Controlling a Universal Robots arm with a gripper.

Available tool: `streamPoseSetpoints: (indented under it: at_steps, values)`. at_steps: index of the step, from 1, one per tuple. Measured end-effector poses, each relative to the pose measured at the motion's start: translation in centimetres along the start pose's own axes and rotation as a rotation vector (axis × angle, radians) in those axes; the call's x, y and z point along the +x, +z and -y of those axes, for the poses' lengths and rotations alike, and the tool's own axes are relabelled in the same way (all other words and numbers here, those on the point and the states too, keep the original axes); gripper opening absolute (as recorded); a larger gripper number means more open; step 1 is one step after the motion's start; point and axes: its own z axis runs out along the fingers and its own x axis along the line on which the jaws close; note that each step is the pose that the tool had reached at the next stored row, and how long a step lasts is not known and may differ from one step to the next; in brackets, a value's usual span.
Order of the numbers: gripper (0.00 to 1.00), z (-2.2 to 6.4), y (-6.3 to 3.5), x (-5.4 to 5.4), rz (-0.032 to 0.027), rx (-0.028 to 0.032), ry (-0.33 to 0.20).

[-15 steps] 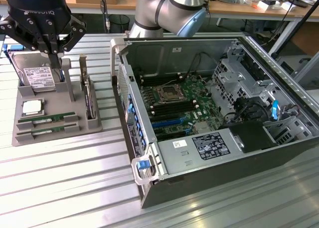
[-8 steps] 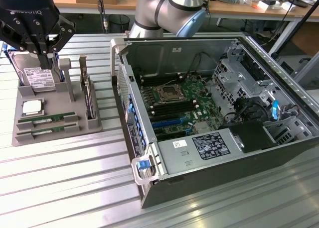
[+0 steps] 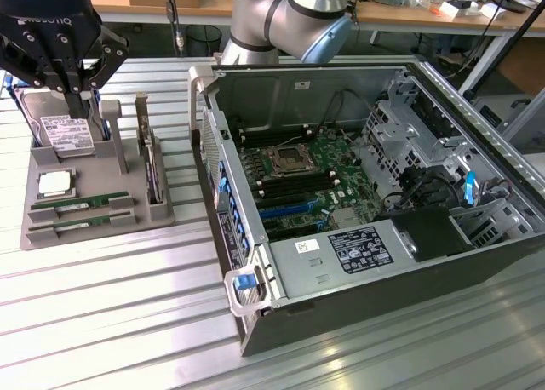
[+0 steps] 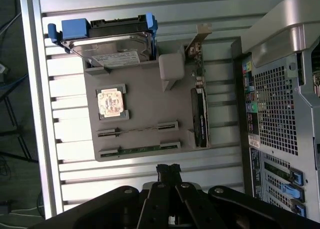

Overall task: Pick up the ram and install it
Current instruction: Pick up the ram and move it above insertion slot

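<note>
Gripper (image 3: 83, 109) clenched on nothing, fingertips pressed together, hanging well above tray (image 3: 34, 164) at the exterior view's left, apart from everything on it. Ram (image 3: 81, 203) lies on edge in a slot at the tray's near end, untouched. Second stick (image 3: 85, 220) is in the next slot, just nearer. Processor (image 3: 55, 184) sits flat between ram and hard drive (image 3: 68, 134), which stands in its slot at the tray's far end. Card (image 3: 152, 164) stands upright along the tray's right side, and gray block (image 3: 111, 124) is beside the drive. Open case (image 3: 511, 169) is just beside the tray, toward the exterior view's right, with blue handle (image 3: 244, 280) at its near corner. Inside it: motherboard (image 3: 306, 181) with socket (image 3: 285, 160), black memory slots (image 3: 255, 136) on either side, power supply (image 3: 298, 275) near, drive cage (image 3: 400, 122) far right. Case wall (image 3: 213, 147) stands between tray and motherboard. Tray and case rest on ribbed metal table (image 3: 128, 305).
</note>
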Motion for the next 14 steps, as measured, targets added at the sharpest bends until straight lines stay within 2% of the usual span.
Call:
streamPoseSetpoints:
  at_steps: [6,8,14]
  values:
    - [0.10,0.00,0.00,0.00,-0.0003,-0.0002,-0.007]
    - [0.10,0.00,0.00,0.00,-0.0011,-0.0006,-0.024]
    - [0.10,0.00,0.00,0.00,-0.0075,-0.0042,-0.171]
